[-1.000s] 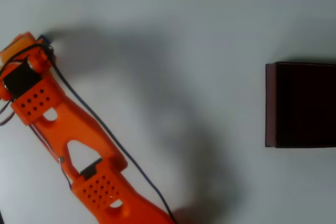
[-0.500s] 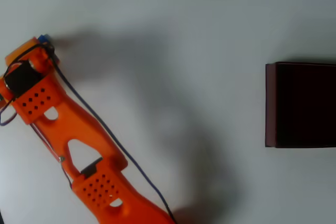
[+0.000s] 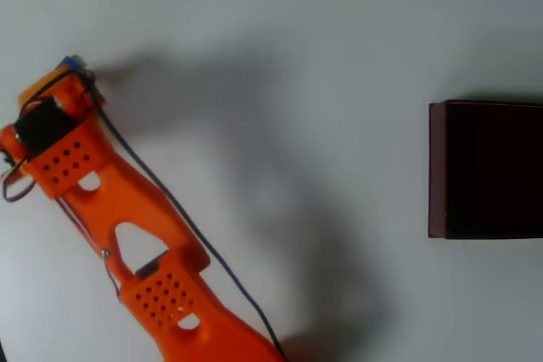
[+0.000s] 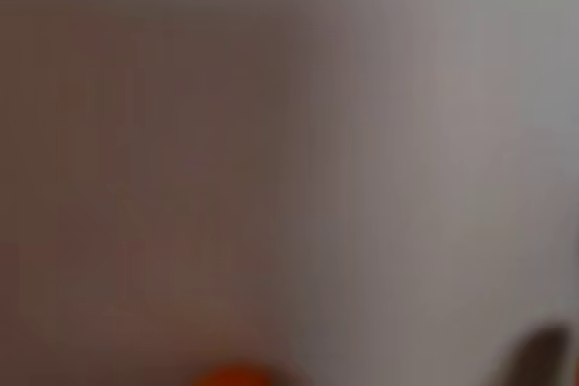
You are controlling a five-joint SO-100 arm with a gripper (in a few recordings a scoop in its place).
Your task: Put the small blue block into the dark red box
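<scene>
White table [image 3: 280, 31]: small blue block [image 3: 71, 63] peeks at hand [image 3: 58, 82] tip.

A sliver of the small blue block [image 3: 72, 62] peeks out at upper left of the overhead view, while the dark red box [image 3: 437, 169], open and dark inside, sits at right edge.

Small blue block [image 3: 71, 63] beside orange arm [image 3: 110, 201]
</scene>
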